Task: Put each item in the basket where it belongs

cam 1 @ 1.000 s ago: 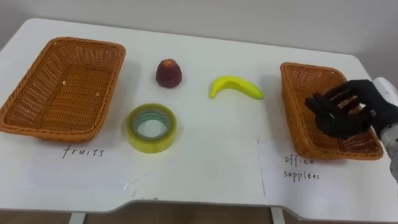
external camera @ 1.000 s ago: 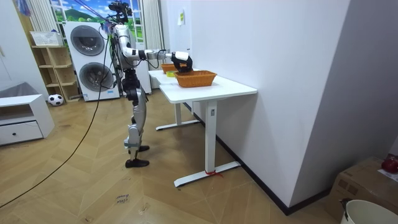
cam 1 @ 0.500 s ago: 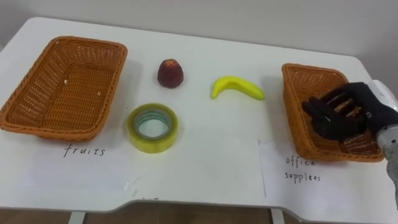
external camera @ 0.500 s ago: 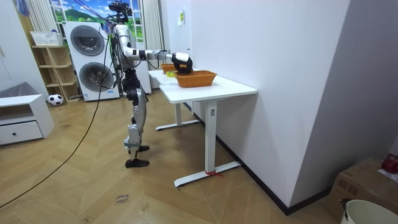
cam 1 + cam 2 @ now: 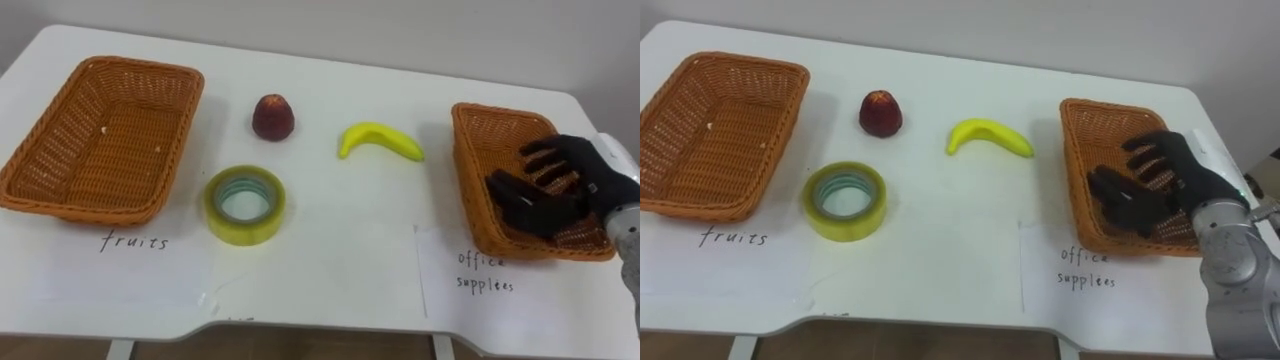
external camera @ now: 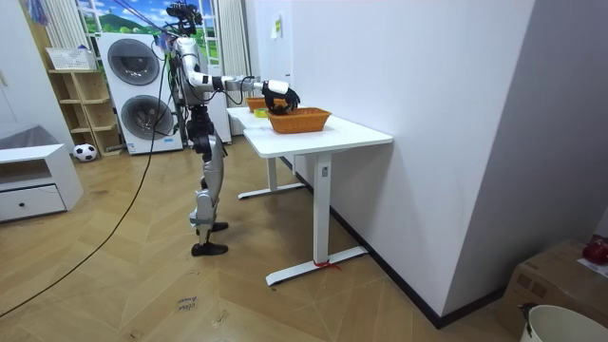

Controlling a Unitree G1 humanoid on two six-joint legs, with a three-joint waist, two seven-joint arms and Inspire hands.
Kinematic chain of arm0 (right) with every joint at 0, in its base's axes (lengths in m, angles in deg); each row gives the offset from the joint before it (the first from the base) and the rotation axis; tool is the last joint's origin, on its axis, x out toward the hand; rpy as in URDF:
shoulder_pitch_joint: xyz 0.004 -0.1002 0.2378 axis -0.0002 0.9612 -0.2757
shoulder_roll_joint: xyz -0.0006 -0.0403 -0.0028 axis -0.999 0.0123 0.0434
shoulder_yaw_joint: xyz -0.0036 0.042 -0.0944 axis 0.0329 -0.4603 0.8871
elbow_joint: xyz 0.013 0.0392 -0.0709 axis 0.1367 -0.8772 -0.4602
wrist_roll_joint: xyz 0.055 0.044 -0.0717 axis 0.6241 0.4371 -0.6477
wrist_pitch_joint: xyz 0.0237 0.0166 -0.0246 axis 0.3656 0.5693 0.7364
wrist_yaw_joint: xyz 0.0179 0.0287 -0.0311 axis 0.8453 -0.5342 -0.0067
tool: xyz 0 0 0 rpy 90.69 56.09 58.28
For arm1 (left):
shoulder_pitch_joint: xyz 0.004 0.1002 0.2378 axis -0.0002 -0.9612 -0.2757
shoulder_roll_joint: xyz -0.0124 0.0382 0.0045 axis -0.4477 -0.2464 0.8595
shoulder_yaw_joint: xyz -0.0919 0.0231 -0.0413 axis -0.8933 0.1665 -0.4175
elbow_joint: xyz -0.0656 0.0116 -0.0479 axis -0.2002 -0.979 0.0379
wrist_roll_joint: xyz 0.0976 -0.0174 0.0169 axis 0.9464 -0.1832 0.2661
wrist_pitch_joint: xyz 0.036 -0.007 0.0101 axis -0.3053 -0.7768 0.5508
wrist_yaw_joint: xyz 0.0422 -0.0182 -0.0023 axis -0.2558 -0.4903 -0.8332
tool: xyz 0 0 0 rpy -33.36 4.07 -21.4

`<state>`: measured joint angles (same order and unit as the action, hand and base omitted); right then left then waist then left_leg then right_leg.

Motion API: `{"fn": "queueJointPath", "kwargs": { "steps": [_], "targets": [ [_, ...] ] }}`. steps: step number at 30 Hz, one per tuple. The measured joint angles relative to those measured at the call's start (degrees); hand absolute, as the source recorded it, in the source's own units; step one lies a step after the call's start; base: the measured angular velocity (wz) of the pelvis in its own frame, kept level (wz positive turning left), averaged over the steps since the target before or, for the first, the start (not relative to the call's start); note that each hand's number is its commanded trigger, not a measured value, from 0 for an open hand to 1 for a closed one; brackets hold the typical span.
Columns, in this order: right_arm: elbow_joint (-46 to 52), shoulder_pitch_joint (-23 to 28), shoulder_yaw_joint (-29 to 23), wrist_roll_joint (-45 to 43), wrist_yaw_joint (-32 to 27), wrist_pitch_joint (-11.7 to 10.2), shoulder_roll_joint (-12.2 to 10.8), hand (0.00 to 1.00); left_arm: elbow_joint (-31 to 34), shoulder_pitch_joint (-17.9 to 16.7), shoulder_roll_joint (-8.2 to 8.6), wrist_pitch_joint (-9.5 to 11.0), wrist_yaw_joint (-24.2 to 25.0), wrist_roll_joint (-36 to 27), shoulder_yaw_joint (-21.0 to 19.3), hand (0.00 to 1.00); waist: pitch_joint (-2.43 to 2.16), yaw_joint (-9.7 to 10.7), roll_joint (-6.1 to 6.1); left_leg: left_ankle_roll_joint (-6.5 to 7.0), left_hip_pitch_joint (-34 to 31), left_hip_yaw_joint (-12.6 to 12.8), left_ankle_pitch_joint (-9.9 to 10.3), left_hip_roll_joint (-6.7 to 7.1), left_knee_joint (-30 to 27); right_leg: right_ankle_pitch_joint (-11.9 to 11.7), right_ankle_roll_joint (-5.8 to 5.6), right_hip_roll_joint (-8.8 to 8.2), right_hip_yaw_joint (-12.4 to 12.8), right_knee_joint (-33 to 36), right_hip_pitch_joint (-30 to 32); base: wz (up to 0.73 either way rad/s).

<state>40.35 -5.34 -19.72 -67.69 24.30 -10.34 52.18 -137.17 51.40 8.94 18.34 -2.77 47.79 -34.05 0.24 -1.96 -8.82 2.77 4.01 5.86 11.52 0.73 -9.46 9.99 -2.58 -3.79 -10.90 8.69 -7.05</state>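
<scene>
A white surface (image 5: 340,260) seen from above, with two brown wicker baskets at its ends. The left basket (image 5: 80,208) has nothing in it; on the paper sheet in front of it is the handwritten word "fruits" (image 5: 133,243). The right basket (image 5: 478,128) has a paper sheet in front of it with the handwritten words "office supplies" (image 5: 485,270).

Three things lie on the surface between the baskets. A dark red fruit (image 5: 272,117) sits towards the far side, nearer the left basket. A yellow banana (image 5: 379,139) lies to its right, near the right basket but apart from it. A roll of yellowish clear tape (image 5: 245,232) lies flat nearer the front edge, just beside the left basket.

The robot's black right hand (image 5: 560,190) is over the inside of the right basket, its fingers spread and nearly straight, with a black stapler in it.

In the room view the robot stands upright at the surface's long side, right arm stretched out over the nearest basket, with washing machines (image 6: 133,81) behind it.
</scene>
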Motion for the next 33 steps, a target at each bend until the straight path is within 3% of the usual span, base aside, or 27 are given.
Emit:
{"fn": "queueJointPath", "kwargs": {
  "steps": [16, 33],
  "targets": [
    [0.02, 0.00, -0.01, 0.02, 0.00, -0.08, -0.01, 0.00, 0.00, 0.10, -0.01, 0.27, -0.47, 0.01, 0.55, 0.00, 0.16, -0.02, 0.41, 0.00, 0.51, 0.07, 0.00, 0.00, 0.10, 0.00, 0.00, -0.01, 0.11, 0.00, -0.19, 0.00],
    [1.13, -0.50, -0.18, 0.17, 0.00, -0.03, -0.01, 0.00, 0.33, 0.36, 0.00, 0.43, -0.64, 0.00, 0.62, 0.00, -0.13, 0.13, 0.57, 0.00, 0.61, 0.18, 0.00, -0.02, 0.12, 0.00, 0.00, -0.04, 0.17, 0.14, -0.17, 0.00]
  ]
}}
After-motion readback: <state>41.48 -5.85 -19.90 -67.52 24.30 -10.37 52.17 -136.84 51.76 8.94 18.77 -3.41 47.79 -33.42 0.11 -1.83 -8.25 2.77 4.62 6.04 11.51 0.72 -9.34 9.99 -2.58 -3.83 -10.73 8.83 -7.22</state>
